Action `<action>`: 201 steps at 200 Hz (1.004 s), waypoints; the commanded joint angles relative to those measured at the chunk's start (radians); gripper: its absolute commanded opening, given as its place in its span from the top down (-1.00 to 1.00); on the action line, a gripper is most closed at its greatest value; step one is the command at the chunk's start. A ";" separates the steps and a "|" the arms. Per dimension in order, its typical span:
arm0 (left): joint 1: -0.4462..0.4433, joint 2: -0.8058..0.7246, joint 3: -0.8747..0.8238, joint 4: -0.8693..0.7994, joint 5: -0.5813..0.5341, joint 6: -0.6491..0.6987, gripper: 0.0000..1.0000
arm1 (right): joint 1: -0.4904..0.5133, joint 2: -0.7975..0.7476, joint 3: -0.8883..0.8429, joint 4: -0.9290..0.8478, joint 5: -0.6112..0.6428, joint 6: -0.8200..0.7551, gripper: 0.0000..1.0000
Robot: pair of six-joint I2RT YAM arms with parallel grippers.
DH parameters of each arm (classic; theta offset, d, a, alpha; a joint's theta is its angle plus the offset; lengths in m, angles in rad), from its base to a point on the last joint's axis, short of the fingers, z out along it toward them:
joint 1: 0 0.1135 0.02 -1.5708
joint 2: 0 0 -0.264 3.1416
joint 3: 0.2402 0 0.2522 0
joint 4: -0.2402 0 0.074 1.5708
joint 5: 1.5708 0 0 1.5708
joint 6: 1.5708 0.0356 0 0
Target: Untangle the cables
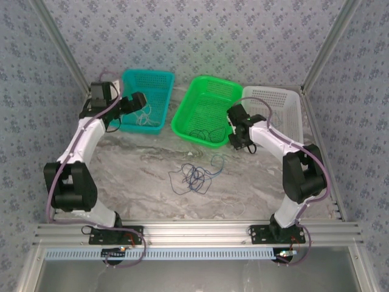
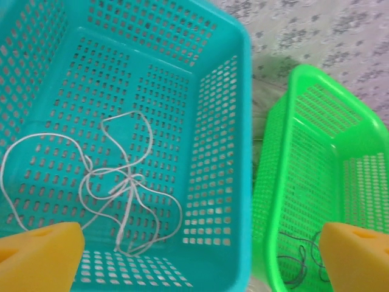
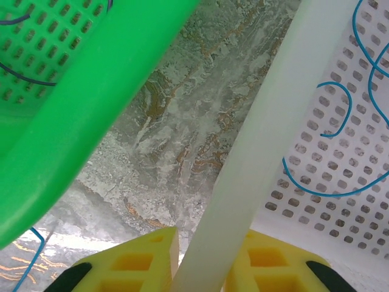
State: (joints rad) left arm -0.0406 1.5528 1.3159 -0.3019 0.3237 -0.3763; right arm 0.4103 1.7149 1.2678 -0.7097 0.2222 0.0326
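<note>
Inspection of the desk [image 1: 140, 164], positions taken from the green basket [image 1: 206, 109].

1. Teal basket [image 1: 146, 100]: just left of the green basket. One whitish cable [image 2: 121, 182] lies on its floor in loose, knotted loops. The left fingers [image 2: 39, 258] hang above it, spread wide, with nothing between them.
2. Green basket: thin dark cable [image 2: 298, 264] lies in its near corner.
3. White basket [image 1: 273, 112]: just right of the green basket. Blue cable [image 3: 351, 103] lies inside in open curves. The right fingers [image 3: 146, 261] stand narrow, one on each side of this basket's rim, opening.
4. Desk in front of the green basket: a loose tangle of blue and dark cables [image 1: 193, 176] lies apart from all three baskets.
</note>
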 commanded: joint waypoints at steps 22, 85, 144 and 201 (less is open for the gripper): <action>-0.108 -0.131 -0.119 0.046 -0.039 -0.031 -0.99 | 0.000 0.000 0.059 -0.015 -0.024 0.016 0.02; -0.266 -0.312 -0.266 0.004 -0.128 0.015 -0.99 | 0.098 -0.297 0.008 -0.220 -0.054 0.195 -0.48; -0.328 -0.379 -0.337 0.015 -0.125 0.014 -0.99 | 0.260 -0.475 -0.309 -0.411 -0.157 0.577 -0.34; -0.336 -0.369 -0.350 0.049 -0.082 0.001 -0.99 | 0.368 -0.569 -0.505 -0.385 -0.209 0.741 -0.31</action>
State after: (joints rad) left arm -0.3672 1.1973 0.9714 -0.2852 0.2173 -0.3763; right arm 0.7376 1.1564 0.8017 -1.0779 0.0433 0.6594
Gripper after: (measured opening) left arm 0.994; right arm 0.655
